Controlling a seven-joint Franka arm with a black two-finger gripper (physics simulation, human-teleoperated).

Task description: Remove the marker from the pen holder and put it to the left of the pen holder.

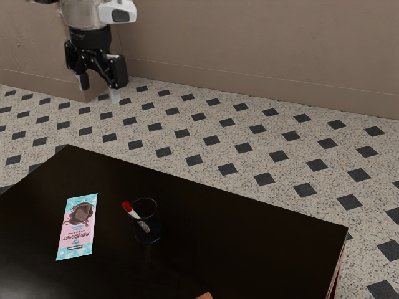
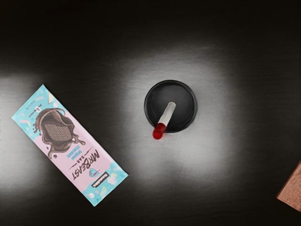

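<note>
- Up front, the dark counter (image 1: pixel 249 249) gleamed!
- There, the white marker (image 1: pixel 136 216), red end up, leaned inside the round black pen holder (image 2: pixel 184 110)!
- Beyond, the jaws hung open!
- Behind, black-and-speckled floor (image 1: pixel 187 146), then brown wall (image 1: pixel 268 50)!

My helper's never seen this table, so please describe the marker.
On the black table, find the round, dark pen holder. The marker leans inside it, pale-bodied, its red end poking past the rim. The wider pink-and-blue chocolate bar lies flat; the marker is slim and tilted.
</note>
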